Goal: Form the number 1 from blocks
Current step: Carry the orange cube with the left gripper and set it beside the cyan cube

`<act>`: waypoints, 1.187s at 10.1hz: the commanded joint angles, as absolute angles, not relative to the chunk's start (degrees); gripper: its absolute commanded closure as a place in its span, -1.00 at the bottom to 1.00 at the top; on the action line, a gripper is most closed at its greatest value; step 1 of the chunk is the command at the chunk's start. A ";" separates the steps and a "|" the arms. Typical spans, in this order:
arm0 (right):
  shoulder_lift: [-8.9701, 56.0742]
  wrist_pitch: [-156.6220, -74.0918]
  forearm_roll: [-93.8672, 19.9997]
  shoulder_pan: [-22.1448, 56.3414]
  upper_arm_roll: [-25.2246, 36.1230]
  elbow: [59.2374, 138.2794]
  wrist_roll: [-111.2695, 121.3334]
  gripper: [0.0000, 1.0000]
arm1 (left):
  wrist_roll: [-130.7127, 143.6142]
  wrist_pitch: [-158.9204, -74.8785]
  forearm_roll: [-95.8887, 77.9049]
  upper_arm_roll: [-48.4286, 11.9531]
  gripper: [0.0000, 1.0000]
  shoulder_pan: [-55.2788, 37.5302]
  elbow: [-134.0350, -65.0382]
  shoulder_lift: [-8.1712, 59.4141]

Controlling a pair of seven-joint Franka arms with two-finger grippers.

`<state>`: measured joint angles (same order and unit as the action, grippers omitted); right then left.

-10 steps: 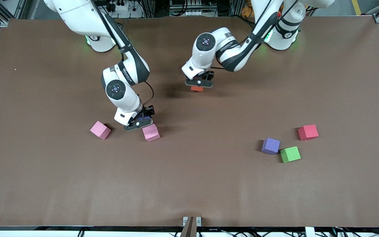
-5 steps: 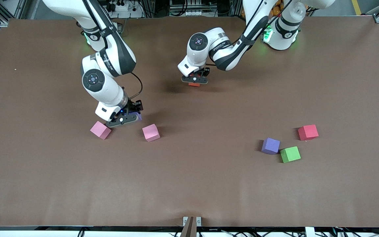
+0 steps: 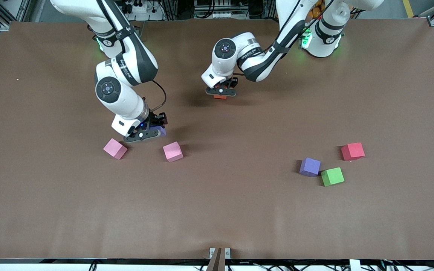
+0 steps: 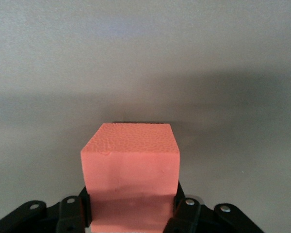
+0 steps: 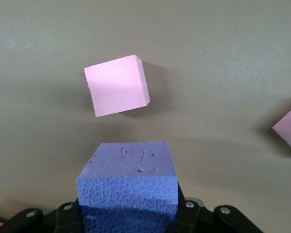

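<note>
You have the left gripper (image 3: 220,94) closed on an orange block (image 3: 220,96), held just above the brown surface (image 3: 239,210) near the middle, toward the arms' bases; in the left wrist view the orange block (image 4: 130,174) sits squarely between the fingers. Your right gripper (image 3: 150,132) is closed on a purple block (image 3: 161,131), held over the surface toward the right arm's end. The right wrist view shows that held purple block (image 5: 128,187) clamped between the fingers, with two pink blocks (image 5: 117,91) lying on the surface below it. You can see two pink blocks on the surface close to that gripper: one pink block (image 3: 173,151) and another pink block (image 3: 115,148), apart from each other. Toward the left arm's end you have a second purple block (image 3: 309,166) just beside a green block (image 3: 332,176), and a red block (image 3: 352,151) near them, farther from the front camera.
</note>
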<state>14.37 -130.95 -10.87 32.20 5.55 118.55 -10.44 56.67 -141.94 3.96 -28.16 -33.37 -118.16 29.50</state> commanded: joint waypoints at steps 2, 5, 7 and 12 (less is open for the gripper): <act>13.36 -131.31 -11.95 33.13 5.63 119.27 -12.57 -0.24 | 58.27 -141.15 3.69 -27.68 1.00 -34.63 -116.54 31.02; 13.27 -131.31 -11.95 33.13 5.71 119.09 -12.57 -0.24 | 59.67 -141.15 3.69 -27.69 1.00 -35.15 -116.54 31.38; 13.10 -131.22 -11.95 33.05 5.63 119.09 -12.57 -0.24 | 60.47 -141.15 3.69 -27.69 1.00 -35.51 -116.54 31.38; 12.48 -131.22 -11.95 32.96 5.62 119.09 -12.57 -0.24 | 60.56 -140.89 3.78 -27.51 -1.00 -35.25 -116.54 31.03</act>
<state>13.81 -131.30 -11.09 32.80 5.56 118.41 -11.90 59.55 -141.89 3.96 -28.04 -34.73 -117.47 31.14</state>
